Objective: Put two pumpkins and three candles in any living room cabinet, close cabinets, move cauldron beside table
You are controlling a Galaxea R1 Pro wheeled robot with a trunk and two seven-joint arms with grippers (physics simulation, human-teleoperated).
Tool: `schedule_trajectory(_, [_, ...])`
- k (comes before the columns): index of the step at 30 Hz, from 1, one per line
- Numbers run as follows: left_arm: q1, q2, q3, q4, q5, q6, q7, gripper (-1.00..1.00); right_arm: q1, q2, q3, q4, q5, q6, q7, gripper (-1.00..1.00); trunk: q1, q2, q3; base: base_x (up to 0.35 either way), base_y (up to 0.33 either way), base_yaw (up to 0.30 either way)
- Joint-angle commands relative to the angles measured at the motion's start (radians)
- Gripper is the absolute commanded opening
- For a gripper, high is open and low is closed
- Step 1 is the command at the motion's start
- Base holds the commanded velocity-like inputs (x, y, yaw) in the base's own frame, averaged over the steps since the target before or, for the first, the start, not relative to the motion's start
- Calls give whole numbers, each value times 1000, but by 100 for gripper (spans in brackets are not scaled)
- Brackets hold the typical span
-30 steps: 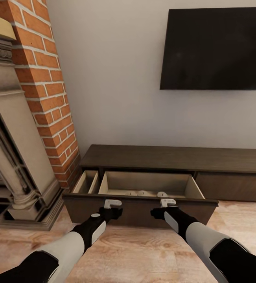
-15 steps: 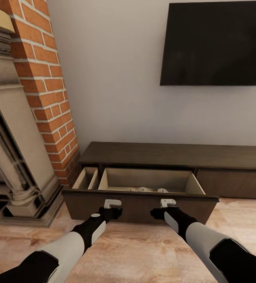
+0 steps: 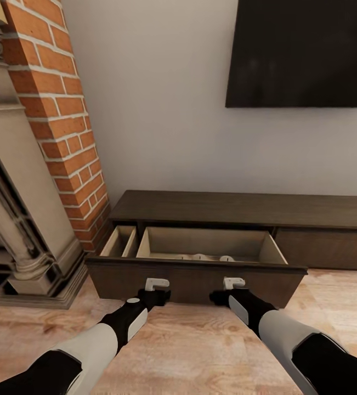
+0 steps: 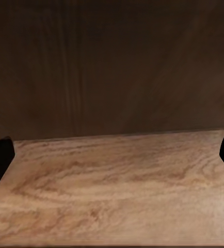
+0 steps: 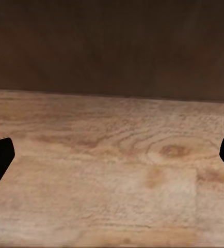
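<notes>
Fireplace (image 3: 19, 219) — beside open cabinet (image 3: 200, 277)

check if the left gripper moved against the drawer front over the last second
Yes. The left gripper was level with the top edge of the drawer front; now it sits lower on that front. The camera shifted too.

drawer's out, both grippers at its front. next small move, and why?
Probably press both grippers forward to slide the drawer shut. It stands pulled out of the cabinet, candles just showing inside behind its front. The left gripper and right gripper sit level in front of the front panel, fingers spread and holding nothing, so an even push looks likeliest.
</notes>
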Motion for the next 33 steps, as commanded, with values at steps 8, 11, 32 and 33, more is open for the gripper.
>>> schedule_trajectory(8, [-1, 0, -3, -2, 6, -1, -1, 100, 0, -2, 8, -2, -10, 5, -7, 100, 3, -2, -32, 0, 0, 0])
schedule_trajectory(11, [-1, 0, -3, -2, 6, -1, -1, 100, 0, -2, 8, -2, -10, 5, -7, 100, 5, -3, -44, 0, 0, 0])
schedule_trajectory(32, [0, 0, -3, -1, 6, -4, -1, 100, 0, -2, 7, -2, -7, -44, -4, 100, 13, -7, -106, 0, 0, -89])
schedule_trajectory(33, [-1, 0, -3, -1, 6, -7, -1, 100, 0, -2, 7, -2, -7, -44, -4, 100, 13, -7, -105, 0, 0, -138])
